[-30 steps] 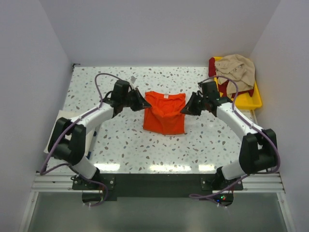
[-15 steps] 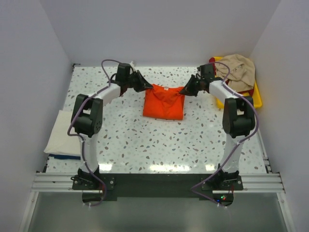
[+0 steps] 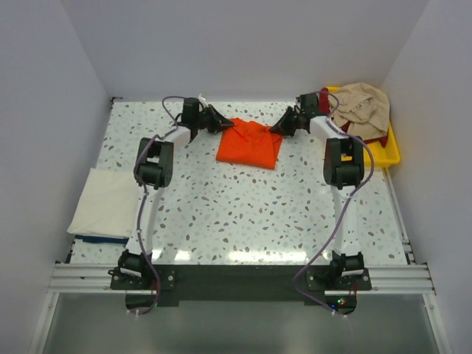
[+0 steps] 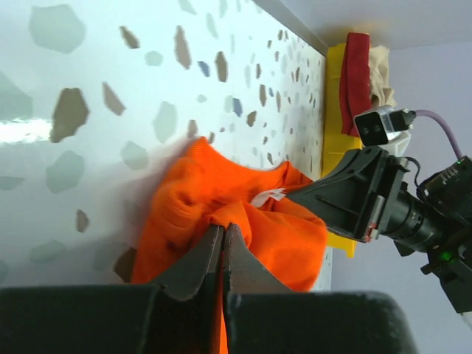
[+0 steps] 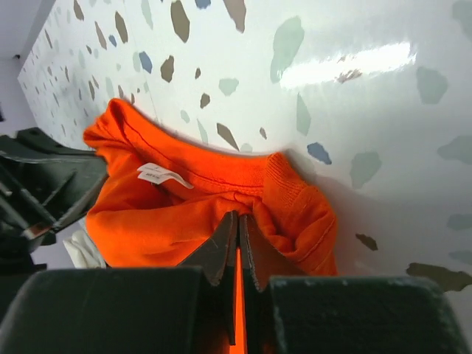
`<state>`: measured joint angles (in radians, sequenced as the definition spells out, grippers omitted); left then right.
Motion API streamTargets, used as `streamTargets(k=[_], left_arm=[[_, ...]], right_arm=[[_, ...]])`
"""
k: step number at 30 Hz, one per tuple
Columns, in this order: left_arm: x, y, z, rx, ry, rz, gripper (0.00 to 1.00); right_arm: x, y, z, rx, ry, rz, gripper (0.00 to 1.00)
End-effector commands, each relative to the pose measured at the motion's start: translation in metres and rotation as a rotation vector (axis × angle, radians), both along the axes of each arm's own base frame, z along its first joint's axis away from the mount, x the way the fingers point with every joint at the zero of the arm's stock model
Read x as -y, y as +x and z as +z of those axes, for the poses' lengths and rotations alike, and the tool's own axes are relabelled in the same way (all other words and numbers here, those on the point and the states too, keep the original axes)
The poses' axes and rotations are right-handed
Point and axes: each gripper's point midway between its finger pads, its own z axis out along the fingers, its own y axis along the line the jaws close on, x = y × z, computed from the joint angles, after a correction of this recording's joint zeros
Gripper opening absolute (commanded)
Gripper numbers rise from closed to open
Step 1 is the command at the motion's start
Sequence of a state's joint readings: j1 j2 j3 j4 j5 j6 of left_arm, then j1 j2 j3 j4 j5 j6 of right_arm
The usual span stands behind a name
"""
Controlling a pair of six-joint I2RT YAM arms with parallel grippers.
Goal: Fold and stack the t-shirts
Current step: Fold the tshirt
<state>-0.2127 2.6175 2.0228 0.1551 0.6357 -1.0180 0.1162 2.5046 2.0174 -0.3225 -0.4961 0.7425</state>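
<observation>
I hold the orange t-shirt (image 3: 249, 146) by its far edge, left gripper (image 3: 220, 124) and right gripper (image 3: 278, 128) both clamped tight on cloth, shirt half folded, far mid-table. Cream tee (image 3: 107, 203) over navy tee (image 3: 94, 238) stacked left; beige tee (image 3: 361, 107) and dark red tee (image 3: 325, 96) wait in yellow tray (image 3: 385, 156)

Left gripper (image 4: 223, 231) pinched, right gripper (image 5: 237, 220) pinched

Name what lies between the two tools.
Only the orange t-shirt spans it, with the left tool and right tool each pinching its collar end, in the top view.
</observation>
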Motion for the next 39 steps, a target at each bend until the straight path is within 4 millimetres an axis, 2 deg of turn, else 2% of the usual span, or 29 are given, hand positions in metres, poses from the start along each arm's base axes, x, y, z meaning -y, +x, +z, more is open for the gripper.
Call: streamTargets(k=[1,5,6,7,8,9,10,11,12,13,14,15,16,17,18,19,20,21,22,24,25,27,28,29,31,32,33,36,39], left_arm=[[0.006,0.01,0.018,0.053,-0.073,-0.014,0.06],[-0.004,0.008,0.005,0.028,-0.042,0.043,0.08],[-0.006,0.0,-0.011,-0.004,-0.026,0.062,0.06],[-0.008,-0.004,-0.002,-0.003,-0.027,0.077,0.05],[-0.015,-0.019,-0.024,-0.058,-0.009,0.094,0.05],[-0.017,-0.024,-0.023,-0.057,-0.008,0.108,0.04],[-0.021,-0.025,-0.01,-0.032,-0.006,0.134,0.04],[-0.023,-0.032,-0.011,-0.041,-0.002,0.14,0.03],[-0.028,-0.046,-0.026,-0.072,0.017,0.158,0.03],[-0.028,-0.051,-0.01,-0.053,0.011,0.167,0.03],[-0.029,-0.059,-0.011,-0.062,0.015,0.172,0.02],[-0.03,-0.08,-0.028,-0.108,0.035,0.172,0.02],[-0.03,-0.085,-0.014,-0.085,0.03,0.183,0.02],[-0.03,-0.094,-0.015,-0.087,0.031,0.184,0.01],[-0.029,-0.115,-0.029,-0.125,0.049,0.181,0.01],[-0.029,-0.123,-0.016,-0.111,0.044,0.181,0.0],[-0.032,-0.147,-0.033,-0.158,0.066,0.182,0.0],[-0.029,-0.157,-0.03,-0.145,0.071,0.182,0.0],[-0.029,-0.165,-0.015,-0.117,0.069,0.183,0.0],[-0.031,-0.196,-0.024,-0.15,0.095,0.172,0.0],[-0.032,-0.203,-0.008,-0.118,0.095,0.175,0.0],[-0.037,-0.23,-0.015,-0.154,0.129,0.171,0.0],[-0.039,-0.233,0.001,-0.116,0.13,0.179,0.0],[-0.044,-0.244,-0.003,-0.131,0.145,0.181,0.0],[-0.046,-0.251,0.011,-0.107,0.141,0.18,0.01],[-0.047,-0.253,0.014,-0.102,0.145,0.177,0.01],[-0.048,-0.256,0.014,-0.115,0.155,0.171,0.01],[-0.048,-0.258,0.026,-0.097,0.166,0.157,0.02],[-0.05,-0.249,0.036,-0.075,0.177,0.16,0.03]], right_arm=[[0.01,0.016,0.001,0.023,0.007,-0.032,0.0],[0.012,0.011,-0.016,-0.012,-0.012,-0.026,0.0],[0.013,0.008,-0.019,-0.02,-0.017,-0.025,0.0],[0.014,-0.002,-0.032,-0.054,-0.022,-0.025,0.0],[0.015,-0.004,-0.026,-0.041,-0.021,-0.027,0.0],[0.016,-0.009,-0.028,-0.044,-0.024,-0.029,0.0],[0.015,-0.014,-0.031,-0.052,-0.025,-0.027,0.0],[0.017,-0.027,-0.033,-0.07,-0.028,-0.028,0.0],[0.016,-0.034,-0.037,-0.081,-0.028,-0.025,0.0],[0.015,-0.041,-0.037,-0.088,-0.029,-0.02,0.0],[0.015,-0.059,-0.049,-0.129,-0.031,-0.009,0.0],[0.015,-0.062,-0.041,-0.11,-0.03,-0.004,0.0],[0.012,-0.071,-0.042,-0.12,-0.034,0.006,0.0],[0.013,-0.09,-0.054,-0.161,-0.046,0.017,0.0],[0.014,-0.093,-0.041,-0.131,-0.052,0.017,0.0],[0.014,-0.116,-0.054,-0.175,-0.06,0.022,0.0],[0.014,-0.12,-0.05,-0.157,-0.059,0.027,0.0],[0.014,-0.129,-0.049,-0.159,-0.063,0.031,0.0],[0.011,-0.134,-0.037,-0.135,-0.066,0.043,0.0],[0.013,-0.16,-0.043,-0.164,-0.085,0.061,0.0],[0.013,-0.167,-0.039,-0.158,-0.088,0.068,0.0],[0.015,-0.188,-0.027,-0.145,-0.105,0.085,0.0],[0.016,-0.193,-0.023,-0.138,-0.114,0.086,0.0],[0.018,-0.202,-0.011,-0.116,-0.117,0.09,0.0],[0.022,-0.212,-0.003,-0.109,-0.133,0.082,0.0],[0.023,-0.211,0.014,-0.067,-0.131,0.08,0.0],[0.023,-0.214,0.019,-0.067,-0.132,0.079,0.0],[0.025,-0.214,0.045,-0.022,-0.136,0.071,0.0],[0.027,-0.207,0.058,-0.008,-0.15,0.063,0.01]])
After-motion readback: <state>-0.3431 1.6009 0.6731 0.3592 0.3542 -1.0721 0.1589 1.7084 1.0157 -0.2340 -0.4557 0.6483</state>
